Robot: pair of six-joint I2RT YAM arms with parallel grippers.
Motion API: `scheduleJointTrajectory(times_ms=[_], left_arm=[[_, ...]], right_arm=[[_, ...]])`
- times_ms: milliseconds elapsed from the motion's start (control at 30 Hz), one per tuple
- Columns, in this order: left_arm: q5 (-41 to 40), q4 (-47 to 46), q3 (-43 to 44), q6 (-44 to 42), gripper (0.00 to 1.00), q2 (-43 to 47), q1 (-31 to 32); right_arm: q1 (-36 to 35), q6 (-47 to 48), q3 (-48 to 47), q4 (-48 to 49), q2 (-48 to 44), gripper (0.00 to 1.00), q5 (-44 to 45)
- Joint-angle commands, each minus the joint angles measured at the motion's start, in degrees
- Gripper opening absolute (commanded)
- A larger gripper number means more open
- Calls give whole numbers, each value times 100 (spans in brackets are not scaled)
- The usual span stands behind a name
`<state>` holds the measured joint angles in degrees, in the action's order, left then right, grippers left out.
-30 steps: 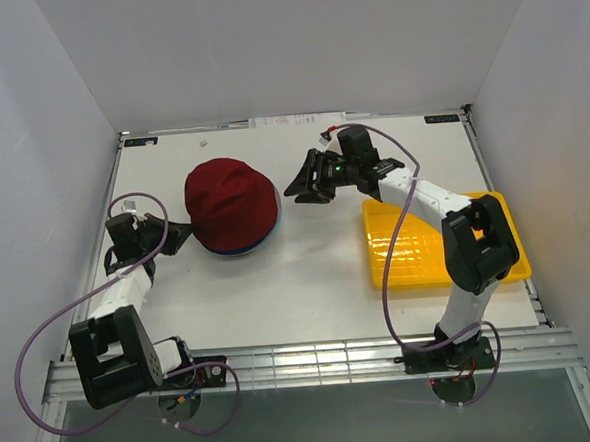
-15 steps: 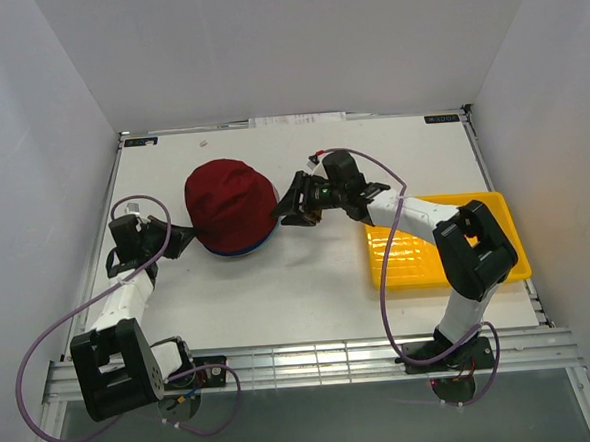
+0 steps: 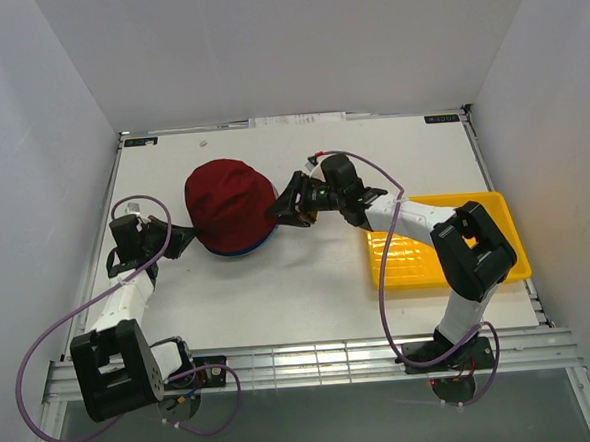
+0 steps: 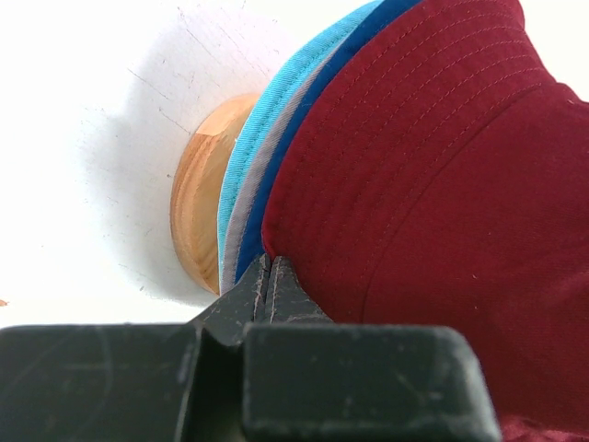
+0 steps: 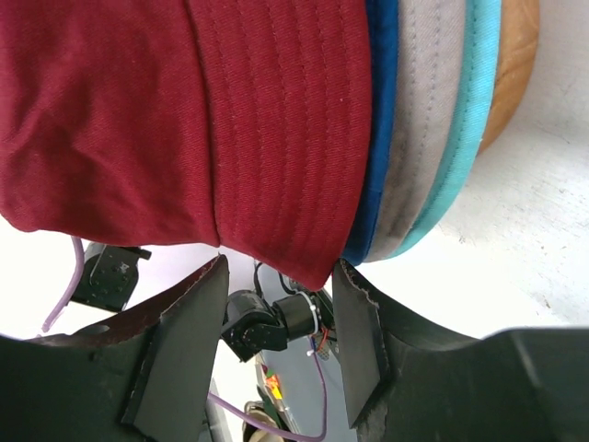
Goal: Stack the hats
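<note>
Seating the red hat (image 3: 229,200) on the stack (image 4: 241,184).
The left hand (image 3: 179,235) is clenched on its brim, with the stack on the stand (image 4: 198,216), mid-tabletop (image 3: 309,280). The right hand (image 3: 282,210) gapes astride the far brim; next, I'd say, pinch and tug down evenly.

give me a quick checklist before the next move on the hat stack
1. Red hat on top of the stack: ok.
2. Blue hat, grey hat and teal hat brims layered under it: ok.
3. Stand under the stack: ok.
4. Right gripper open, red brim edge between its fingers: ok.
5. Left gripper shut at the red brim; whether it pinches fabric: cannot tell.
6. Red hat pulled fully down all round: cannot tell.
</note>
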<state>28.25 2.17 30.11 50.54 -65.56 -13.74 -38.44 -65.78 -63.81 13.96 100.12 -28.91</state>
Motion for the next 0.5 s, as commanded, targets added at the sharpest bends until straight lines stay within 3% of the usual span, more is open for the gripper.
scheduleJointTrajectory(times_ms=[0, 300, 467], left_arm=[[119, 292, -58, -115, 0, 158, 82], [128, 292, -58, -133, 0, 122, 91], [128, 318, -75, -150, 0, 166, 90]], right_arm=[[-50, -172, 70, 502, -45, 54, 87], [-147, -286, 194, 740, -1, 54, 113], [-147, -374, 238, 907, 52, 44, 140]])
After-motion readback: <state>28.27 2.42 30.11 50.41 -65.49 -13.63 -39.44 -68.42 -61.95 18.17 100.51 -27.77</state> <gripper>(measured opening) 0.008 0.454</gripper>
